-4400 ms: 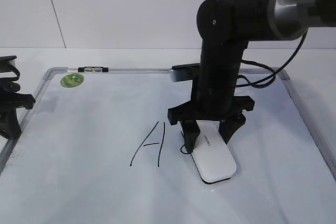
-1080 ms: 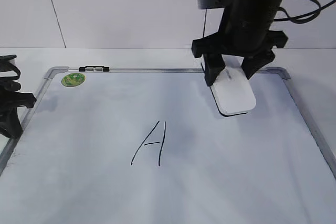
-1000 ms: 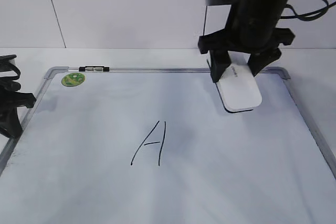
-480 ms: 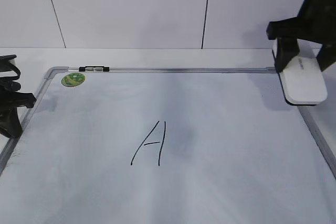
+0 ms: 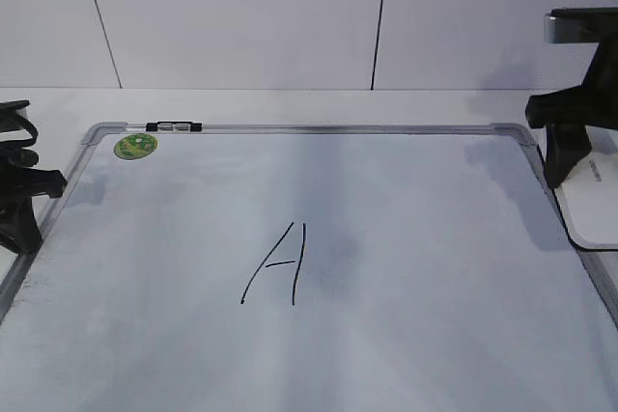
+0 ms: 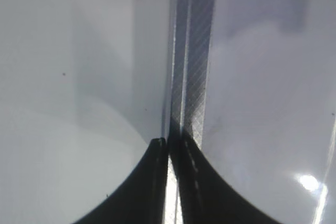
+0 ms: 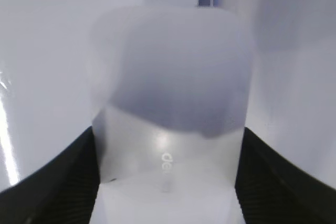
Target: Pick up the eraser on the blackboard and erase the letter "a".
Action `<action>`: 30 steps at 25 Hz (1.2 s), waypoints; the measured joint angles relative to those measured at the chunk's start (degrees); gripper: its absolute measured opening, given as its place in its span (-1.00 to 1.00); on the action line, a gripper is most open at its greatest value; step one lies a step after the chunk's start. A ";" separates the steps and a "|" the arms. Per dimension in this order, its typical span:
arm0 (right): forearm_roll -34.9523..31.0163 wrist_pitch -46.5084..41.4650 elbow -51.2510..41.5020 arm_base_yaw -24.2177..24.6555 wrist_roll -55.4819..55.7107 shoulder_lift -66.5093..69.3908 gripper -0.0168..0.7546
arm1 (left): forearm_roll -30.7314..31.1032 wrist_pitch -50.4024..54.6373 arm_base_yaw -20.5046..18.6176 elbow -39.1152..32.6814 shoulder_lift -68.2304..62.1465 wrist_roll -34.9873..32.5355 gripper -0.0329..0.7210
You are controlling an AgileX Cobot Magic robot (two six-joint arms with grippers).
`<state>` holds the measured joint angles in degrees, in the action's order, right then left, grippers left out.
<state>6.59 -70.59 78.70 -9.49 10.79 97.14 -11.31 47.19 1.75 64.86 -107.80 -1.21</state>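
Note:
The blackboard [image 5: 406, 335] is a white board in a grey frame, lying flat. A capital "A" [image 5: 278, 265] stands at its middle, with a faint grey smudge just to its right. The letter "a" shows in no view. My right gripper [image 5: 591, 180] is at the board's right edge, shut on the white eraser [image 5: 594, 209], which hangs over the frame there. In the right wrist view the eraser [image 7: 168, 103] fills the space between the black fingers of the gripper [image 7: 169, 135]. My left gripper [image 5: 21, 224] rests shut at the board's left edge, its tips [image 6: 168, 141] over the frame [image 6: 194, 51].
A round green sticker [image 5: 133, 147] sits in the board's far left corner. A small black clip [image 5: 172, 126] sits on the top frame. A white panelled wall [image 5: 241, 16] rises behind the table. The right arm is partly cut off by the picture's edge.
The right gripper has carried the eraser from beside the capital "A" up and across to the board's right edge. The small letter beside the "A" is gone. The left arm has not moved.

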 joint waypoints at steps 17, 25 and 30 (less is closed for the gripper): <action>0.24 0.61 -1.55 0.00 -0.48 7.96 0.44 | -0.77 -0.37 0.00 0.00 0.00 -0.02 -0.79; -0.91 1.00 -1.55 0.00 -1.59 10.89 0.44 | -1.04 -0.37 0.00 0.00 0.00 -0.02 -0.79; -0.91 1.12 -1.55 0.00 -1.71 12.19 0.44 | -1.17 -0.48 0.00 0.00 0.00 -0.02 -0.79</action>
<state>5.68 -69.46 77.15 -9.49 9.08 109.33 -12.48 46.71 1.75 64.86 -107.80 -1.22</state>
